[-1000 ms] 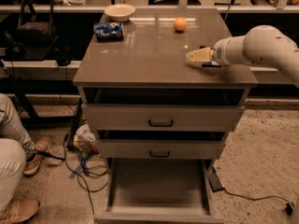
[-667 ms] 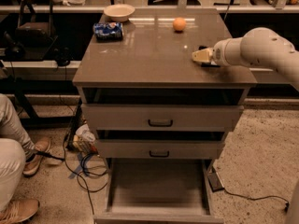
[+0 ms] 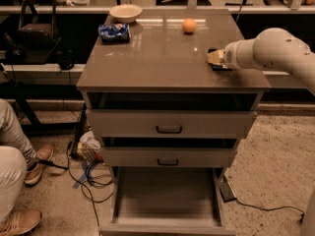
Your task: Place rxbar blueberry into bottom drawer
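My gripper (image 3: 215,58) is at the right side of the cabinet top (image 3: 162,63), at the end of the white arm (image 3: 275,50) that reaches in from the right. It sits low over a dark flat thing (image 3: 217,67) that looks like the rxbar blueberry, which it mostly hides. I cannot tell whether it touches the bar. The bottom drawer (image 3: 167,195) is pulled open below, and its flat floor is bare.
A blue-and-white snack bag (image 3: 114,32), a pale bowl (image 3: 125,12) and an orange (image 3: 189,25) sit at the back of the top. The two upper drawers (image 3: 169,124) have black handles. A person's legs (image 3: 12,166) and cables (image 3: 88,178) are on the left floor.
The gripper has shifted slightly to the right along the cabinet top, near the right edge. Nothing else has moved.
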Robot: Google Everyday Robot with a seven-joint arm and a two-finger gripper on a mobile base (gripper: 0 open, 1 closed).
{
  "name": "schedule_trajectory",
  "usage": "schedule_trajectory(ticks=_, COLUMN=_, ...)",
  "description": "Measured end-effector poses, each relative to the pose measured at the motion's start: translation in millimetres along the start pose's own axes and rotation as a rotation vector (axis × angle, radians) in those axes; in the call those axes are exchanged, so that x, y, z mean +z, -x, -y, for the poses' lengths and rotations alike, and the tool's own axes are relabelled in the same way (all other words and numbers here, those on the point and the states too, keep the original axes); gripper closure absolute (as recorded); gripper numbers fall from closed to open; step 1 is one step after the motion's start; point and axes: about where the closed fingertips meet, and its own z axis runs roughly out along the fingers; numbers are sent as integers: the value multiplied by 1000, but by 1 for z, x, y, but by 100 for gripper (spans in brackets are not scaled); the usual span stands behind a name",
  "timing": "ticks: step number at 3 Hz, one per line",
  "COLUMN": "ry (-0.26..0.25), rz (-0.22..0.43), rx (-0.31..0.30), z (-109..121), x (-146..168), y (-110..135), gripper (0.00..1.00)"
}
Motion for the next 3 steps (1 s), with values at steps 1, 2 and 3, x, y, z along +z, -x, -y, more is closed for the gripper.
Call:
schedule_trajectory(ticks=1, ry=0, rz=0, rx=0, z=0, x=-1, y=1, gripper=100)
schedule_trajectory(ticks=2, ry=0, rz=0, rx=0, z=0, x=-1, y=1, gripper=100)
schedule_trajectory(ticks=3, ry=29, rz=46, rx=-41, z=-6, x=-21, y=11, gripper=100)
